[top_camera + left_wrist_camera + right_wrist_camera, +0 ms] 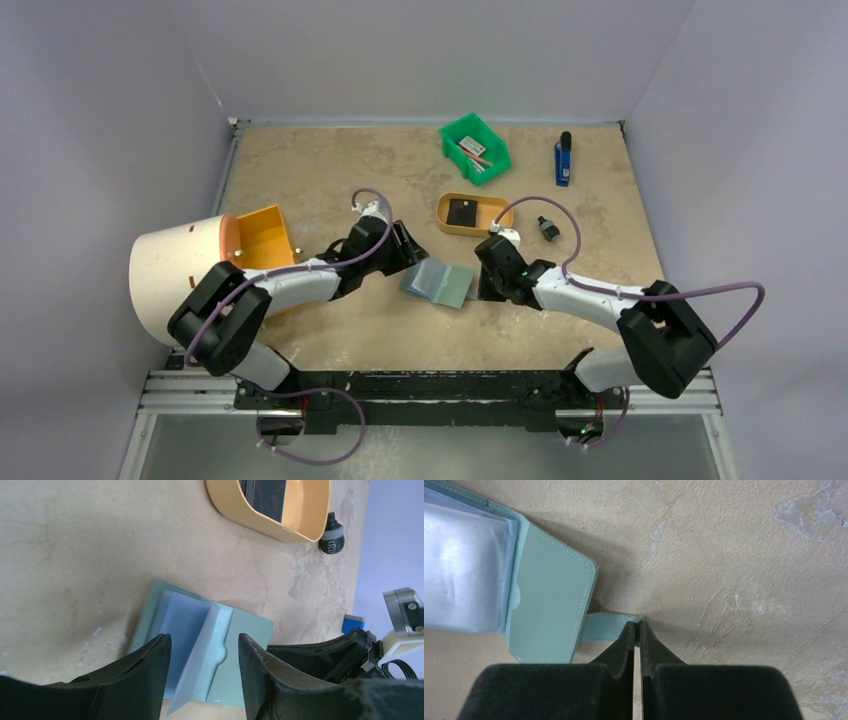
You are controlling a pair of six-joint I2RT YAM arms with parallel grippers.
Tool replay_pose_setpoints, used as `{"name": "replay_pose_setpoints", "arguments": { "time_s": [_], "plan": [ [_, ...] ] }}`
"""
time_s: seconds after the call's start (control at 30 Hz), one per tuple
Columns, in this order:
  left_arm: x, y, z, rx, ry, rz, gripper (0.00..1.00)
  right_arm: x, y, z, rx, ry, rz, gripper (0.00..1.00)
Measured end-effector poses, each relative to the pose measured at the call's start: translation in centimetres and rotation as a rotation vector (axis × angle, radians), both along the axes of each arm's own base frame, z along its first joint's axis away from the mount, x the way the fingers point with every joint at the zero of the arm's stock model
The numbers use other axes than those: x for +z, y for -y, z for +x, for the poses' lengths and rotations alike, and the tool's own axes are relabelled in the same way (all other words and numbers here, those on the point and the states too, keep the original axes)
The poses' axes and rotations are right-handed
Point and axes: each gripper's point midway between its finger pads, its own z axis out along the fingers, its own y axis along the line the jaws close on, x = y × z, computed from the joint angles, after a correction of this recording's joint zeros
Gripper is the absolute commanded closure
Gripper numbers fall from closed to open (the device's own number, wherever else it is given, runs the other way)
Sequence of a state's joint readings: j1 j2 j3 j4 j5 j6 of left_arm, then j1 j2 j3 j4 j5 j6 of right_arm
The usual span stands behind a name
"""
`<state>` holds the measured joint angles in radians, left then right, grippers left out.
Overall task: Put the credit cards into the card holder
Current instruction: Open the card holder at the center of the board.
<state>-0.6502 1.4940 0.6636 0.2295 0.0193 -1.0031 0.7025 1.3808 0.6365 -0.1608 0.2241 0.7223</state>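
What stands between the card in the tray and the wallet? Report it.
Nothing lies on the table between them. Only the tray's own wall rings the card. The open left hand hangs over the wallet's pockets; the right hand pinches its strap.

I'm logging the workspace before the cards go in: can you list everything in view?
card holder: 1, grey-green, open, table centre
credit card: 1 visible, black, in the tray
tray: 1, tan, oval, behind the card holder
knob: 1, black, right of the tray
green bin: 1, far centre, small items inside
blue-and-black tool: 1, far right
orange bin: 1, left
cylinder: 1, cream, far left
left gripper: black, open, astride a pocket leaf
right gripper: black, shut on the card holder's strap
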Motion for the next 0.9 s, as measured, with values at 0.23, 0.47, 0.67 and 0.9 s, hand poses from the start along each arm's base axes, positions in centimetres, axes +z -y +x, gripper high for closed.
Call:
{"name": "replay_pose_setpoints", "arguments": {
  "time_s": [0.23, 0.47, 0.67, 0.9],
  "plan": [
    [-0.4, 2.4, -0.8, -0.077, -0.007, -0.028, 0.52, 0.2, 0.2, -0.3, -0.007, -0.003, 0.009, 0.62],
    [-0.8, 3.2, -1.3, -0.106, -0.018, -0.036, 0.52, 3.3, 0.7, -0.6, 0.0, 0.051, 0.039, 0.51],
    [-0.4, 3.7, -1.3, -0.115, -0.01, -0.054, 0.53, 10.1, -2.3, 0.4, 0.092, 0.191, 0.227, 0.67],
    [-0.1, 4.0, -1.4, -0.122, 0.0, -0.064, 0.54, 10.0, -6.1, 0.5, 0.203, 0.163, 0.325, 0.74]
  ]
}}
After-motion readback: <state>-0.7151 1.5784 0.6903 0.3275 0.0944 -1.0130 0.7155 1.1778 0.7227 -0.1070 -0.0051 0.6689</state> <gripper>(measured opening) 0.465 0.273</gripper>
